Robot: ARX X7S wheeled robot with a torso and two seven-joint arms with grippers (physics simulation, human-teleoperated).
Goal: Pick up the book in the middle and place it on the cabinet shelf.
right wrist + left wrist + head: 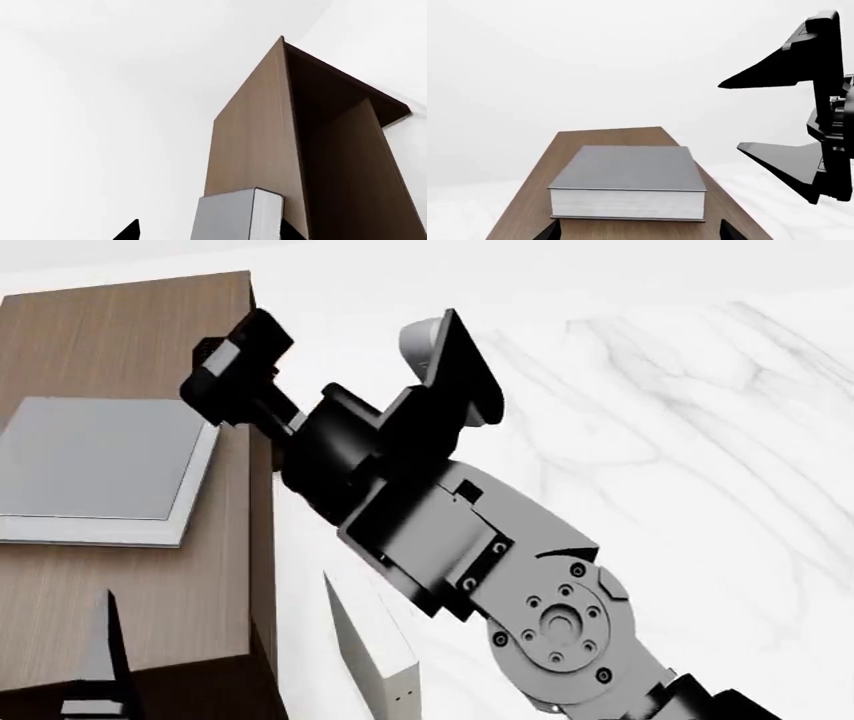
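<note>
- The grey book [627, 170] is lying flat on the light brown top of the cabinet [610, 136], cover up, with its white page edges facing the left wrist camera.
- In the head view the book [94, 460] is sitting close to the top's right-hand edge, fully on the wood, with bare cabinet [127, 335] top showing beyond it and in front of it.
- The left gripper [640, 231] is hovering at the book's near end with its two dark fingertips [552, 231] spread wide, one at each side of the book, not clamping it.
- The right gripper [730, 116] is hanging in the air off to one side of the cabinet, its two black fingers standing well apart and holding nothing.
- The right arm [454, 530] is reaching in from the lower right across the white marbled bench [694, 440], its far end in the air, overlapping the cabinet's right-hand edge in the head view.
- A pale book [380, 660] is sitting on the bench just beside the cabinet's dark side, below the right arm.
- From the right wrist camera the cabinet's long side and a dark open compartment are showing, with a corner of the grey book [230, 217] at the near end.
</note>
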